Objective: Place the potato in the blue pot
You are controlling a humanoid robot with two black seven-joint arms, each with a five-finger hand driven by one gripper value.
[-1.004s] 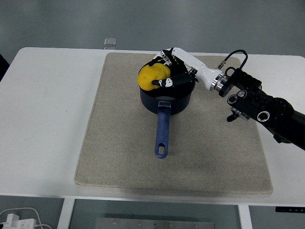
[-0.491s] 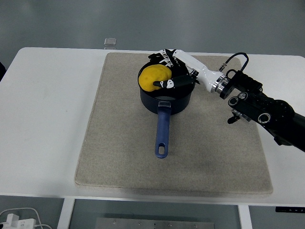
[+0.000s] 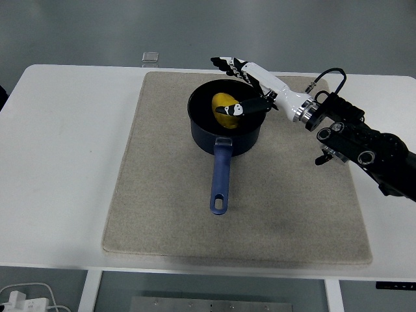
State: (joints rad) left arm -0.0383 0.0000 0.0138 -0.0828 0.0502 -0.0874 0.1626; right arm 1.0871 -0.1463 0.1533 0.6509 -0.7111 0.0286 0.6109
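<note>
From the head view I see the potato (image 3: pixel 224 108) lying down inside the pot (image 3: pixel 225 127), near its middle, below the rim. The pot sits on the far half of the mat (image 3: pixel 162 195), its handle (image 3: pixel 220 179) pointing toward the near edge of the counter (image 3: pixel 58 169).

My right hand (image 3: pixel 250 84) reaches in from the right and hangs over the pot's far right rim. Its fingers (image 3: pixel 226 64) are spread and released, grasping nothing: the upper ones stretch out past the far rim, clear of the potato, while the thumb (image 3: pixel 246 107) points left across the pot's mouth with its tip just above the potato's left side. I cannot tell whether that tip touches the potato.

The forearm runs back over the mat's far right corner to the right edge. A small clear box (image 3: pixel 151 57) stands at the counter's far edge, well apart from the pot.
</note>
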